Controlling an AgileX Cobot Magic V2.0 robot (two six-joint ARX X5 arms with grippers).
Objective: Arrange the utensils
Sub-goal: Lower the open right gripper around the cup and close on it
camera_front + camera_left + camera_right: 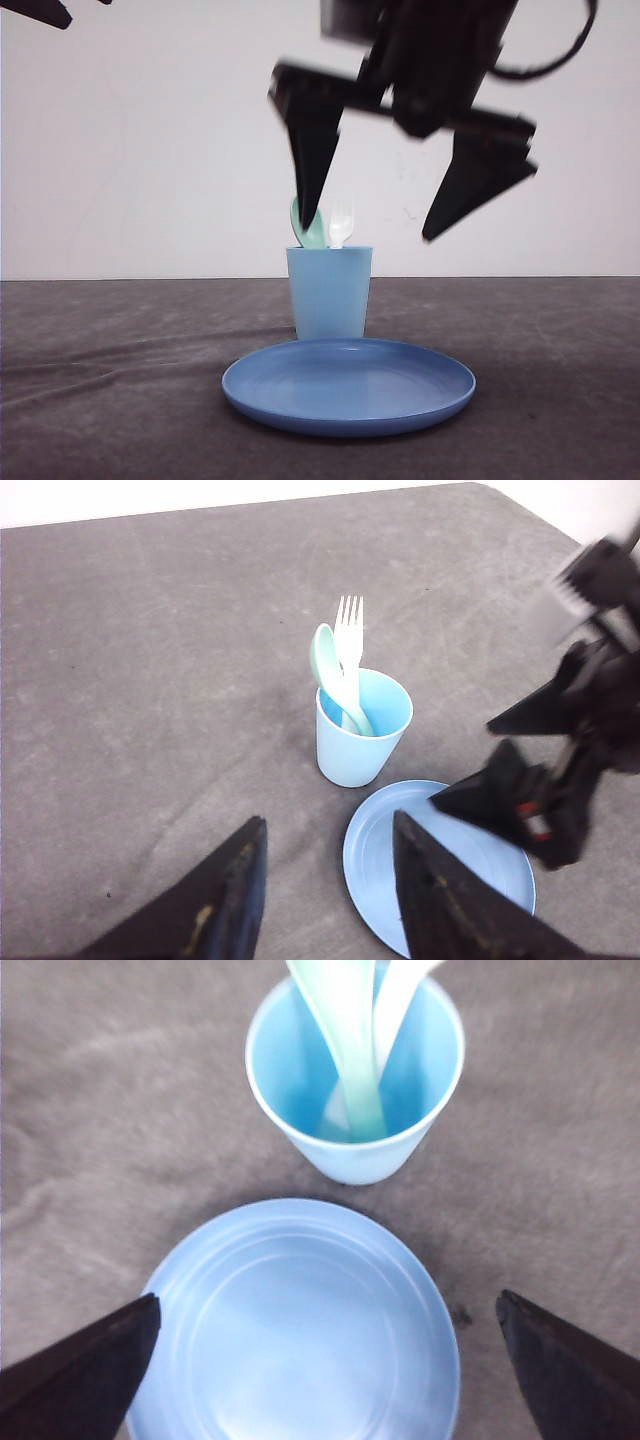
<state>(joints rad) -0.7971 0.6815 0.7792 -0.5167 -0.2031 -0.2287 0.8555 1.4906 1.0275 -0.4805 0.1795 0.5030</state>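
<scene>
The white fork (341,224) and the mint-green spoon (303,226) stand upright in the light blue cup (330,292), heads up and side by side. In the left wrist view the fork (349,630) and spoon (325,660) lean on the cup's (352,750) rim. Their handles, spoon (345,1020) and fork (395,1000), reach the cup's (350,1165) bottom. My right gripper (372,225) hangs open and empty above the blue plate (348,385), one finger close in front of the spoon. My left gripper (325,835) is open and empty, high above the table beside the plate (370,850).
The round blue plate (300,1330) lies just in front of the cup on the dark grey cloth table (100,380). The right gripper (462,763) shows over the plate in the left wrist view. Part of the left arm (40,12) is at the top left corner.
</scene>
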